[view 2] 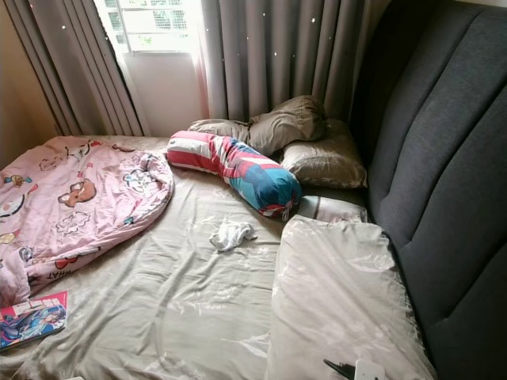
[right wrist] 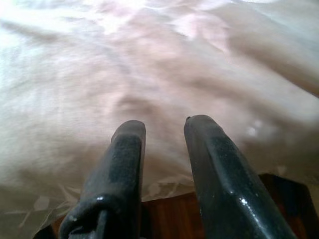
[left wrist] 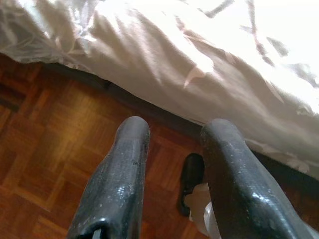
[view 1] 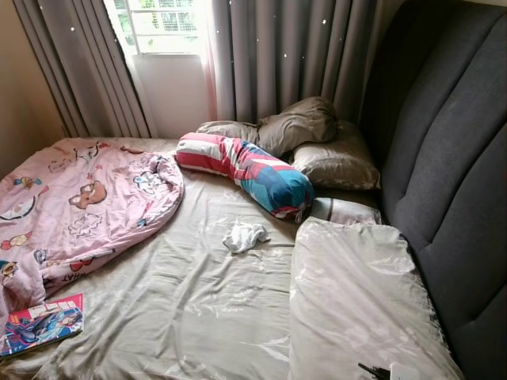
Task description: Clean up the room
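Observation:
A crumpled white cloth (view 1: 245, 236) lies in the middle of the beige bed sheet (view 1: 190, 301). A pink cartoon blanket (view 1: 79, 202) is bunched on the bed's left half. At the front left edge rests a colourful book (view 1: 41, 323). A striped red and blue bolster (view 1: 245, 170) leans against beige pillows (view 1: 317, 142) at the head. My left gripper (left wrist: 175, 130) hangs open above the wooden floor (left wrist: 55, 149) beside the bed. My right gripper (right wrist: 164, 127) is open, close to the draped sheet (right wrist: 149, 74) at the bed's side.
A dark padded headboard (view 1: 451, 174) runs along the right. Grey curtains (view 1: 277, 55) and a window (view 1: 158, 24) stand behind the bed. A large flat pillow (view 1: 356, 301) lies at the front right, with a small black and white object (view 1: 384, 370) on it. A dark shoe-like object (left wrist: 192, 179) sits on the floor.

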